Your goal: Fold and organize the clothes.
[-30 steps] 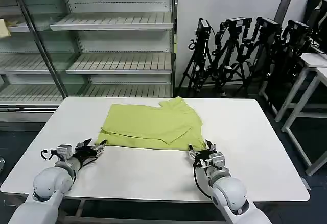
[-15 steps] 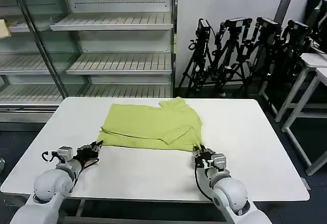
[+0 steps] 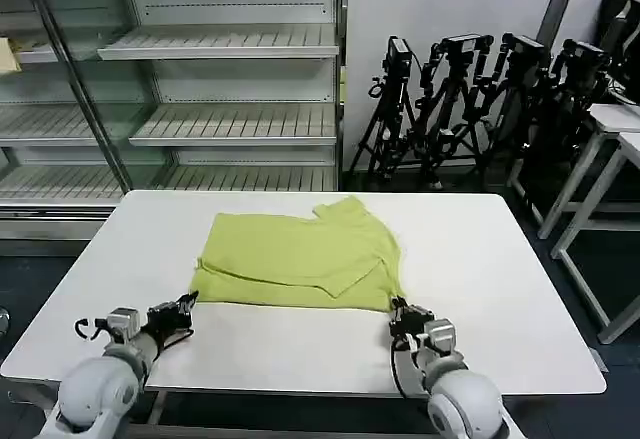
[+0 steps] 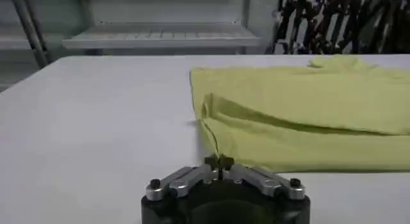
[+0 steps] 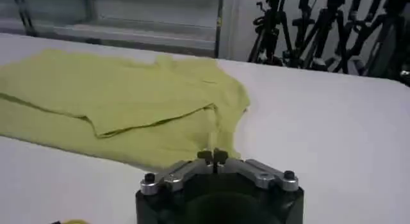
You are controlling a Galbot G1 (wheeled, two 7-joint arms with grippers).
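The clothes are one lime shirt (image 3: 300,259), folded flat on the white table (image 3: 480,259). My left gripper (image 3: 187,306) is shut on the shirt's near left corner; in the left wrist view a thin strip of the shirt (image 4: 307,110) runs into the closed left gripper (image 4: 219,162). My right gripper (image 3: 399,311) is shut on the near right corner. In the right wrist view the shirt (image 5: 122,104) reaches the closed right gripper (image 5: 212,157). The near hem lies taut between the two grippers.
Glass-fronted metal shelves (image 3: 220,119) stand behind the table. Black tripods (image 3: 480,99) lean against the wall at the back right. Another white table (image 3: 610,159) stands at the right. Bare table surface lies on both sides of the shirt.
Both grippers have drawn back toward the table's near edge, and the shirt has slid with them. Its near hem is now straighter.
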